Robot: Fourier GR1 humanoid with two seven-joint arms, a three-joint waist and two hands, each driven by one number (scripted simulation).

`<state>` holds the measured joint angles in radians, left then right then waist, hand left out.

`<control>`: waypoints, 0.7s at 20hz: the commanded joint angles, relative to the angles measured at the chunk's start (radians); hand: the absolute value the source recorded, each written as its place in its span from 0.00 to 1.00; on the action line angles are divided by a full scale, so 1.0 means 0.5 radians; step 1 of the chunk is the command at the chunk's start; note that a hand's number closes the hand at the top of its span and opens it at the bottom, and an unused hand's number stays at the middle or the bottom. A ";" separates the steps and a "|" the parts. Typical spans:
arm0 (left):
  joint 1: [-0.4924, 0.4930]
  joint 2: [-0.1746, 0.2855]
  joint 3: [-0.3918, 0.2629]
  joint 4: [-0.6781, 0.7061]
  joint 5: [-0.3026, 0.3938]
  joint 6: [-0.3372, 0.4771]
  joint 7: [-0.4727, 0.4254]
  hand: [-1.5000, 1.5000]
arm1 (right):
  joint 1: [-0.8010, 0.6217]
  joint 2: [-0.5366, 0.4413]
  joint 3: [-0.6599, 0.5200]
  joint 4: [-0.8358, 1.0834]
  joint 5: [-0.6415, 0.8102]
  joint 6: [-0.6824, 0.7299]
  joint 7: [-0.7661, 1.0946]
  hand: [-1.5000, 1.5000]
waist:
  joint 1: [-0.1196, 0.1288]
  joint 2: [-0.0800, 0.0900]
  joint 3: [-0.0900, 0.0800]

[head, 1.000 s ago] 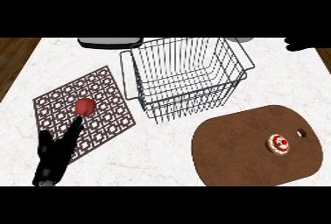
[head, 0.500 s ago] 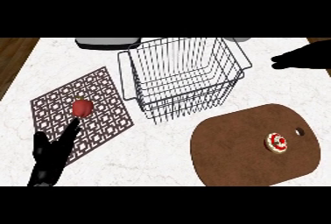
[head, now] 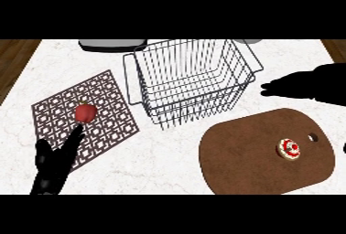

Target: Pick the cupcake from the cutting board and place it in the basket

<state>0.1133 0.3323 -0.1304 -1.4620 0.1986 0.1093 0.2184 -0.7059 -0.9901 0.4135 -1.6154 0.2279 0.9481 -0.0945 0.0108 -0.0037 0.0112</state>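
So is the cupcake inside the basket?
No, the cupcake sits on the cutting board, outside the basket.

the desk (head: 169,155) is white marble with faint grey veins; brown wood (head: 13,59) shows at its 10 and 2 o'clock corners. at 12 o'clock the basket (head: 196,109) is silver-grey wire in a grid of thin bars. at 9 o'clock the mat (head: 108,98) is dark brown, cut in a diamond lattice, and the fruit (head: 85,113) on it is red with a green stem. at 4 o'clock the cutting board (head: 250,155) is plain reddish brown. the cupcake (head: 290,149) is cream with a red and white top. the left robot hand (head: 54,167) and right robot hand (head: 304,84) are black.
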 commanded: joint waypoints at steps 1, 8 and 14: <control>-0.041 -0.060 -0.024 0.106 -0.015 0.042 0.149 0.50 | 0.177 0.158 0.173 -0.051 0.273 -0.157 -0.024 0.00 | -0.011 0.015 -0.020; 0.010 -0.081 0.043 0.269 -0.037 -0.036 -0.068 0.50 | 0.325 -0.002 0.073 -0.016 0.408 -0.197 -0.346 0.00 | -0.030 0.009 -0.023; 0.046 -0.078 0.033 0.112 -0.078 -0.026 0.027 0.50 | 0.398 0.041 0.073 0.066 0.580 -0.326 -0.520 0.00 | -0.020 0.008 -0.022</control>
<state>0.1221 0.3192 -0.1033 -1.4644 0.1789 0.0879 0.2178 -0.5440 -0.9599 0.4683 -1.5707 0.4799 0.7869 -0.2777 0.0065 -0.0060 0.0113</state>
